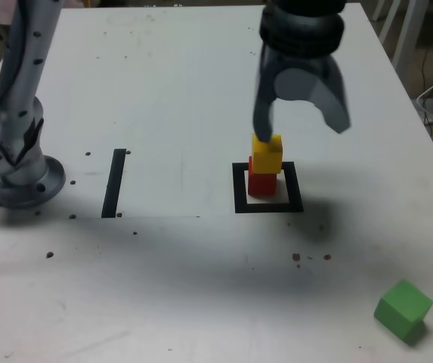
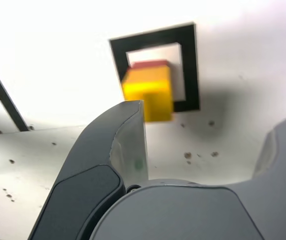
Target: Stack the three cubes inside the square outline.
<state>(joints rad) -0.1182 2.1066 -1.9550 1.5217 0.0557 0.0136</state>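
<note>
The yellow cube [image 1: 267, 154] sits atop the red cube [image 1: 262, 181] within the square outline [image 1: 295, 198], below your gripper [image 1: 301, 130]. Its jaws stand wide apart, gripping nothing, fingers pointing down toward the table [image 1: 193, 287], one fingertip near the yellow cube in the exterior view. The green cube [image 1: 403, 308] rests well apart from your gripper, toward the exterior view's lower right. The black strip [image 1: 114, 184] lies to your gripper's left in that view.

The yellow block [image 2: 148, 92] sits on the red block [image 2: 148, 64] within the black square outline [image 2: 186, 70], near the spread fingers [image 2: 129, 142] above the bench [image 2: 58, 95].
</note>
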